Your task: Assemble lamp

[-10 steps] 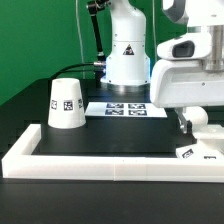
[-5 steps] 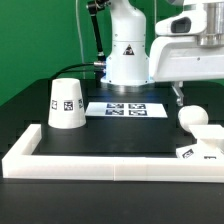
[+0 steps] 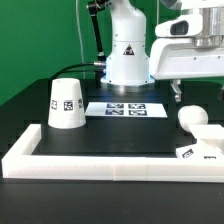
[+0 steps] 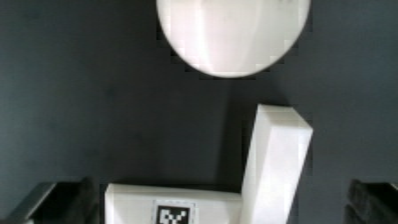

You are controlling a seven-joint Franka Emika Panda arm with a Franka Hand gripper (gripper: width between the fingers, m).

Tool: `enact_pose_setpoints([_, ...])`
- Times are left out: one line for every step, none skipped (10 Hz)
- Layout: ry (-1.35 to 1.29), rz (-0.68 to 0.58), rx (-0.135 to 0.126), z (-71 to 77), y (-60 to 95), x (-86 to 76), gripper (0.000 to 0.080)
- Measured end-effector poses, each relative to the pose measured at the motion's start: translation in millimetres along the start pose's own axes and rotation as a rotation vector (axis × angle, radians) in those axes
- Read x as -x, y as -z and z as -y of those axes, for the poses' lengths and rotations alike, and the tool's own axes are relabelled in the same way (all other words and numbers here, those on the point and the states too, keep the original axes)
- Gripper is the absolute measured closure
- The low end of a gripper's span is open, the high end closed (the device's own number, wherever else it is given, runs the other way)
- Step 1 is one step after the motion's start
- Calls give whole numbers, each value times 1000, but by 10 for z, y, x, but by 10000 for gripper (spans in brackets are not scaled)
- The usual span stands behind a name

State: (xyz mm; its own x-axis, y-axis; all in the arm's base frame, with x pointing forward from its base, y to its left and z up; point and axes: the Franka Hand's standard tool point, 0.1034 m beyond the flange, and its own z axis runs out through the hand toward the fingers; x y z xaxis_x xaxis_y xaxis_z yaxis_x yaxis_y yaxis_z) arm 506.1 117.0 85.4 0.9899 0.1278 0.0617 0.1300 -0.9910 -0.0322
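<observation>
Exterior view: the bulb (image 3: 192, 116) is seen by the base (image 3: 197, 152) at the exterior view's right; contact cannot be told. The shade (image 3: 67, 103) stands well apart on the counter (image 3: 110, 135). The gripper (image 3: 177, 95) hangs above, spread and empty. The bulb is best re-gripped squarely and kept upright.

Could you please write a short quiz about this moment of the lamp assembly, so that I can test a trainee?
1. True or false: the bulb sits on the base.
2. Which part stands at the exterior view's left? A) shade B) bulb C) base
3. Fill in: the pincer is ____, holding nothing.
Key: 1 false, the bulb lies on the table, apart from the base; 2 A; 3 open.
</observation>
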Motion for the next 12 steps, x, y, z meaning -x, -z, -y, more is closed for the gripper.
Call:
enact_pose_setpoints([0, 0, 0, 1, -6, 6, 101])
enact_pose_setpoints([2, 44, 3, -5, -16, 56, 101])
enact_pose_setpoints([3, 142, 10, -13, -4, 96, 101])
enact_pose_setpoints([5, 198, 12, -17, -2, 62, 101])
enact_pose_setpoints([38, 234, -8, -57, -55, 87, 101])
enact_pose_setpoints([37, 324, -9, -51, -82, 191, 101])
enact_pose_setpoints([42, 375, -10, -4, -117, 223, 101])
enact_pose_setpoints([48, 421, -10, 35, -172, 278, 101])
enact_pose_setpoints([51, 519, -9, 51, -204, 358, 101])
enact_pose_setpoints([52, 579, -10, 60, -225, 366, 101])
enact_pose_setpoints([55, 637, -8, 68, -238, 393, 101])
enact_pose_setpoints([59, 748, -4, 62, -229, 450, 101])
